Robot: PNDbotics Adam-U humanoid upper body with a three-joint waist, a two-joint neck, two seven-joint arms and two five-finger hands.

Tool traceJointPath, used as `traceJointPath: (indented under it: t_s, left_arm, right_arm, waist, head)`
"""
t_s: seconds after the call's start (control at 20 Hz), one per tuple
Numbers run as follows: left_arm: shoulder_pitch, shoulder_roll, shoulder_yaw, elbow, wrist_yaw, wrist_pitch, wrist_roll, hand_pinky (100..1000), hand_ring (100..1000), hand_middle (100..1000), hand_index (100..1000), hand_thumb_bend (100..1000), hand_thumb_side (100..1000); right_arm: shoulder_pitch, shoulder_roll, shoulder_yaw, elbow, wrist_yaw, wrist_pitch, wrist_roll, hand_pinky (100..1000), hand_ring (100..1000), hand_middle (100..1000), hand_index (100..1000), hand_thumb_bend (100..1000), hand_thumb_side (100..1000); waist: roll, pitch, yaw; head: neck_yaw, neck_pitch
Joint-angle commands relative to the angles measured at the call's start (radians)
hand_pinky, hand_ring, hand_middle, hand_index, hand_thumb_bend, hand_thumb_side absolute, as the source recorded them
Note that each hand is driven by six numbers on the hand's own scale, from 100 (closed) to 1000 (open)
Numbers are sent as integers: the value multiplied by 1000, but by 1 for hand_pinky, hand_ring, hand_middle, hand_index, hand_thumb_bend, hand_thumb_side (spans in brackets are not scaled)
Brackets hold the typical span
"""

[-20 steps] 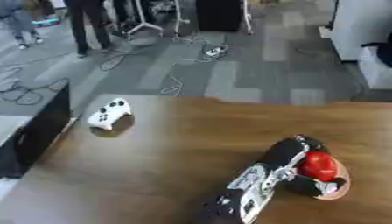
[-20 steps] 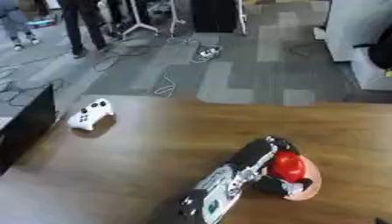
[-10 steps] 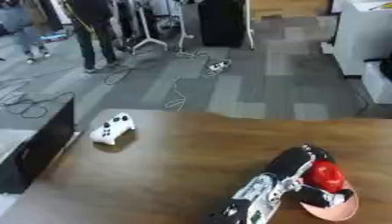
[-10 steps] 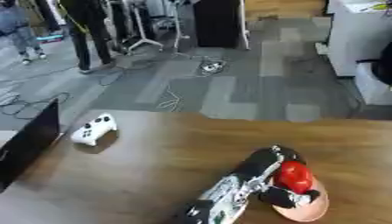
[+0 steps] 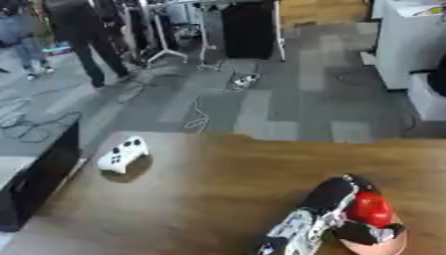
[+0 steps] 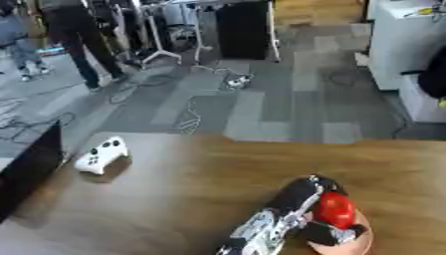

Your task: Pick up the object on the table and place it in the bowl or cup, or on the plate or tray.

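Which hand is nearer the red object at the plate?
Left. The left hand is right at the red object, fingers curled round it over the pink plate. The right hand is not in view, so its distance cannot be compared.

Grey carpet tiles [image 5: 287, 99] with loose cables [image 5: 198, 117] lay beyond the wooden table [image 5: 218, 189]; a black cabinet [image 5: 250, 30] stood farther back.

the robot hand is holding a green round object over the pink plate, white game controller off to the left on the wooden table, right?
Wrong colour: the round object is red, not green, as the left eye view shows. The hand does have it over the pink plate, and the white game controller lies left on the wooden table.
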Motion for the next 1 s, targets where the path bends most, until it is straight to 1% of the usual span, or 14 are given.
traceJointPath:
  t_s: [0.05, 0.15, 0.2, 0.35, 0.45, 0.5, 0.7, 1.0]
  left_arm:
    - [-21, 1, 5, -10, 8, -10, 14, 217, 451, 556, 693, 408, 561]
    - [-17, -4, 2, -7, 13, -16, 20, 238, 483, 570, 699, 413, 582]
    - [-16, -5, 1, -6, 14, -19, 23, 264, 517, 595, 712, 419, 596]
    - [-14, -8, -2, -4, 12, -27, 26, 332, 592, 672, 786, 452, 638]
    - [-14, -8, -3, -2, 11, -32, 26, 356, 632, 719, 832, 481, 671]
    - [-13, -8, -3, -2, 10, -35, 26, 363, 643, 729, 841, 488, 679]
    - [-15, -7, -4, -1, 5, -39, 24, 368, 648, 736, 843, 508, 696]
    - [-16, -4, -6, -7, 8, -46, 18, 367, 649, 738, 849, 511, 700]
  right_arm:
    - [-14, 1, 5, -9, 4, -1, 3, 509, 587, 584, 1000, 100, 713]
    - [-16, 2, 5, -8, 5, 0, 3, 509, 587, 584, 1000, 100, 716]
    - [-17, 2, 5, -7, 6, 0, 3, 509, 586, 584, 1000, 100, 718]
    - [-19, 2, 5, -5, 6, 1, 3, 509, 586, 584, 1000, 100, 723]
    - [-20, 2, 4, -4, 7, 2, 3, 509, 586, 584, 1000, 100, 726]
    - [-20, 3, 4, -3, 6, 2, 3, 509, 586, 584, 1000, 100, 727]
    - [-21, 3, 3, -1, 7, 4, 1, 508, 586, 584, 1000, 100, 728]
    - [-18, 3, 1, 0, 7, 6, -1, 508, 586, 584, 1000, 100, 730]
  waist:
    - [-4, -11, -5]
    - [-2, -9, -8]
    - [-1, -9, -9]
    - [2, -9, -11]
    - [3, -9, -11]
    - [3, -9, -10]
    - [5, -10, -9]
    - [5, -14, -3]
  head:
    - [8, -12]
    - [6, -8]
    - [5, -7]
    - [2, -4]
    - [0, -3]
    - [0, -2]
    - [-1, 1]
    - [0, 5]
